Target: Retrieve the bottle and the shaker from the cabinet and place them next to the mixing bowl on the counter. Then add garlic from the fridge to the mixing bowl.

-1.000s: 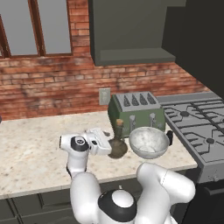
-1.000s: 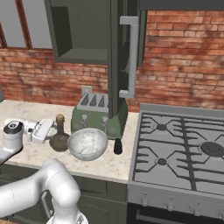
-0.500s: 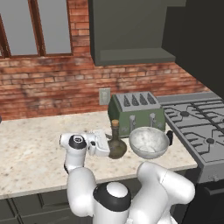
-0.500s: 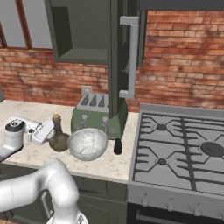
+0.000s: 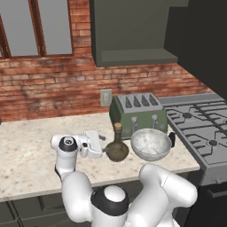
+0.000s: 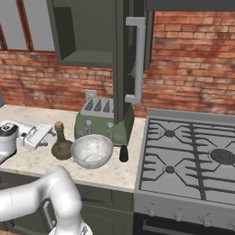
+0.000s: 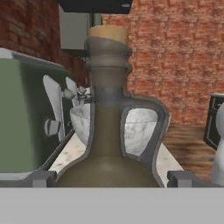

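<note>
The bottle stands upright on the table, directly ahead of the end effector, whose fingers are spread and grip nothing. The mixing bowl sits just beyond the bottle, the shaker beyond that. Judged: bottle placement is complete; next comes withdrawal, then garlic from the fridge. The table's front edge runs close alongside; open surface lies behind the end effector.

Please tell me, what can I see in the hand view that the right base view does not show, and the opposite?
The hand view alone shows the side handle of the bottle up close, with the gripper open and a fingertip on either side of its body. The right base view alone shows the shaker standing right of the mixing bowl, the open cabinet and the gas hob. Both show the bottle, mixing bowl, green toaster and brick wall.
</note>
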Controlling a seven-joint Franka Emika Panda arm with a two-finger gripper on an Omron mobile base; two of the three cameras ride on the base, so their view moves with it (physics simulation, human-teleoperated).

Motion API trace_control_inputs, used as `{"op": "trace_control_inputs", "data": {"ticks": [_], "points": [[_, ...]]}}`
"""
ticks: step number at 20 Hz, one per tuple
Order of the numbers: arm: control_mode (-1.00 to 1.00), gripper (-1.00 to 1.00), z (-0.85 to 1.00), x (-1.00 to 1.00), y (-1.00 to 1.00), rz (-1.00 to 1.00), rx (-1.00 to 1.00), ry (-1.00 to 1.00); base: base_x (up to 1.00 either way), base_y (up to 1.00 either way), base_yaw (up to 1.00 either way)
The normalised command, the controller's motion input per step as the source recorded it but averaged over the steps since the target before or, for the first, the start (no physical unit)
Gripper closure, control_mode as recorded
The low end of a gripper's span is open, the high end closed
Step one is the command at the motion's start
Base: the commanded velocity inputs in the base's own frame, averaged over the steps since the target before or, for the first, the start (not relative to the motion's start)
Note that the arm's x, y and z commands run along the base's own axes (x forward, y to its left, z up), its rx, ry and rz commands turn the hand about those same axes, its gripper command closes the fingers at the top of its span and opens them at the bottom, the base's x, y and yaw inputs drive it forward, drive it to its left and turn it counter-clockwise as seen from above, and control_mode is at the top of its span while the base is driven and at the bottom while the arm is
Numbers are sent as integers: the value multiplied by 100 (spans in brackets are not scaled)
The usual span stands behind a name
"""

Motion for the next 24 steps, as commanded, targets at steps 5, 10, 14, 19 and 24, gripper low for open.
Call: {"op": "trace_control_inputs", "data": {"ticks": [5, 10, 14, 19, 24], "points": [[-100, -100, 73, -43, -6, 12, 0, 0, 0, 0, 0], [-100, -100, 94, -38, -3, 18, 0, 0, 0, 0, 0], [-100, -100, 72, -43, -18, 21, 0, 4, 0, 0, 0], [-100, -100, 38, -17, -61, 30, 0, 12, 0, 0, 0], [-100, -100, 25, 0, -67, 32, 8, 0, 0, 0, 0]]}}
